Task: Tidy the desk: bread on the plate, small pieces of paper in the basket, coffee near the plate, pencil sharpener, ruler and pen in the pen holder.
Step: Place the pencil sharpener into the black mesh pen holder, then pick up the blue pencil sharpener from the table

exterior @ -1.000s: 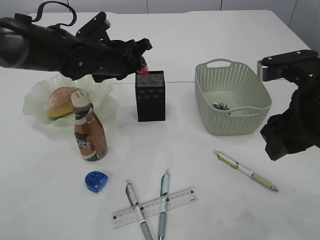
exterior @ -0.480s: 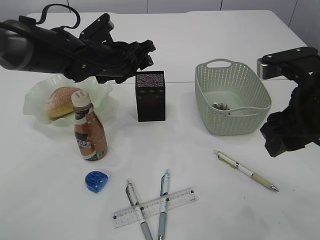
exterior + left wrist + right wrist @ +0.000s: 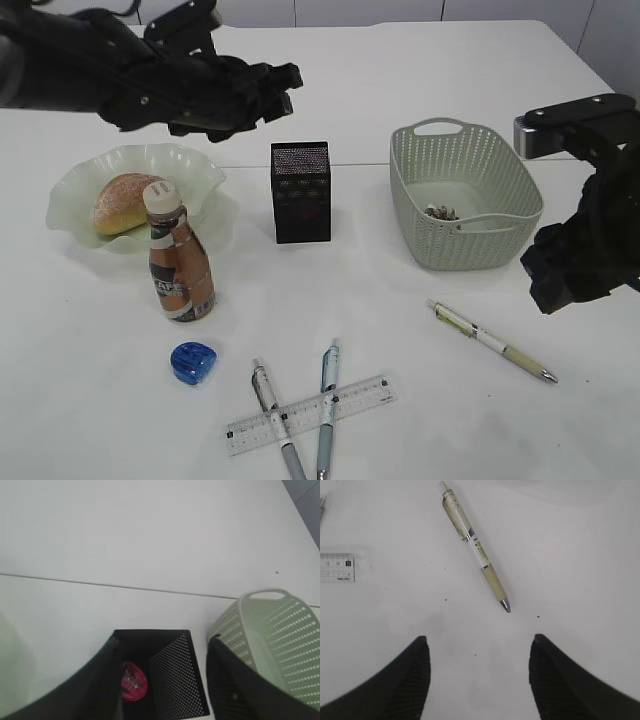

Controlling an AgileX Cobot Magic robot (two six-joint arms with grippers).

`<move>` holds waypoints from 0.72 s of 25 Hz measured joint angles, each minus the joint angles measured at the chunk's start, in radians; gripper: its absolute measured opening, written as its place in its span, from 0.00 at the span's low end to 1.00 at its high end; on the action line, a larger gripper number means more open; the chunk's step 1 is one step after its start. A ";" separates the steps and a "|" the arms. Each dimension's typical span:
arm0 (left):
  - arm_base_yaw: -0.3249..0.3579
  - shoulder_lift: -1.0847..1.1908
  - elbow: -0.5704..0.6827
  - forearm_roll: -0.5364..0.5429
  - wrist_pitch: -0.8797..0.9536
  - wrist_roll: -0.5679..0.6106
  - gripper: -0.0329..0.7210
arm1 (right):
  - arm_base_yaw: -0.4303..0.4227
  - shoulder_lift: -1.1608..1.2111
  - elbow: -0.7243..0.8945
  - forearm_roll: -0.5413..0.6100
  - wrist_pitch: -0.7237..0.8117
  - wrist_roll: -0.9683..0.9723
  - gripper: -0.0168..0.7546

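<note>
A pink pencil sharpener [image 3: 134,681] lies inside the black mesh pen holder [image 3: 300,192], the left gripper [image 3: 162,677] spread empty above it; likely next, the right gripper [image 3: 479,677], also spread, must descend onto the cream-barrelled pen [image 3: 475,551].

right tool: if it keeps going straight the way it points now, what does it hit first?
Probably bare table. The open right tool points down at empty surface just short of the pen, whose tip lies slightly ahead. Depth is unclear, so it might touch that tip.

Black perforated-mesh pen holder [image 3: 300,192]
</note>
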 joint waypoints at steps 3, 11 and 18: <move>0.000 -0.062 0.000 0.046 0.102 0.018 0.58 | 0.000 0.000 0.000 0.000 0.000 0.000 0.62; 0.000 -0.136 0.000 -0.121 0.376 0.333 0.58 | 0.000 0.000 0.000 0.000 -0.004 0.000 0.62; 0.000 -0.188 0.000 -0.337 0.608 0.669 0.58 | 0.000 0.000 0.000 0.000 0.008 0.000 0.62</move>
